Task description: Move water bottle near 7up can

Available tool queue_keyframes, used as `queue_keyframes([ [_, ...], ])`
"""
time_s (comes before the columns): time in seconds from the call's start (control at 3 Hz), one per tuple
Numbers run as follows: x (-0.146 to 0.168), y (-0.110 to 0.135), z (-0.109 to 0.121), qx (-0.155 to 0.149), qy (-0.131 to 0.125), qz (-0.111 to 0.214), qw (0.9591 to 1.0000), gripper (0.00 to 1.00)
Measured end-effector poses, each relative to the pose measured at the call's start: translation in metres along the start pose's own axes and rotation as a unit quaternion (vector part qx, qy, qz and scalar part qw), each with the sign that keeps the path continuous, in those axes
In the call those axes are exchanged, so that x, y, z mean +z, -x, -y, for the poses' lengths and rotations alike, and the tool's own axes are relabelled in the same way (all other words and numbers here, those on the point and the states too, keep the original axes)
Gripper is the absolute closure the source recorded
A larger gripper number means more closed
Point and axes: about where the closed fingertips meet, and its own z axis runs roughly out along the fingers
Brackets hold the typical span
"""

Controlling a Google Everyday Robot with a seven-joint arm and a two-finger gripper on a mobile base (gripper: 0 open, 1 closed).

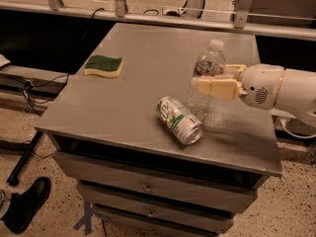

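The water bottle [208, 70], clear with a white cap and a red-and-white label band, stands upright on the grey cabinet top [148, 83] right of centre. My gripper [210, 83] reaches in from the right on a white arm and is opening around the bottle's middle, one cream finger [217, 88] across its front. The 7up can [179, 120], silver-white with green markings, lies on its side just in front and left of the bottle, close to its base.
A yellow sponge with a green top [103, 65] lies at the cabinet's back left. The cabinet has drawers below its front edge [148, 186]. A black shoe [27, 204] is on the floor at bottom left. Metal rails run along the back.
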Motion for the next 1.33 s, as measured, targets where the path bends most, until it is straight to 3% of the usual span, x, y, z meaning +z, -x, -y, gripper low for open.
queue_keyframes([
  [0.33,0.0,-0.007,-0.007,-0.003,0.015,0.006,0.9999,0.0],
  [1.33,0.003,0.002,0.006,-0.018,0.018,0.009,0.9996,0.0],
])
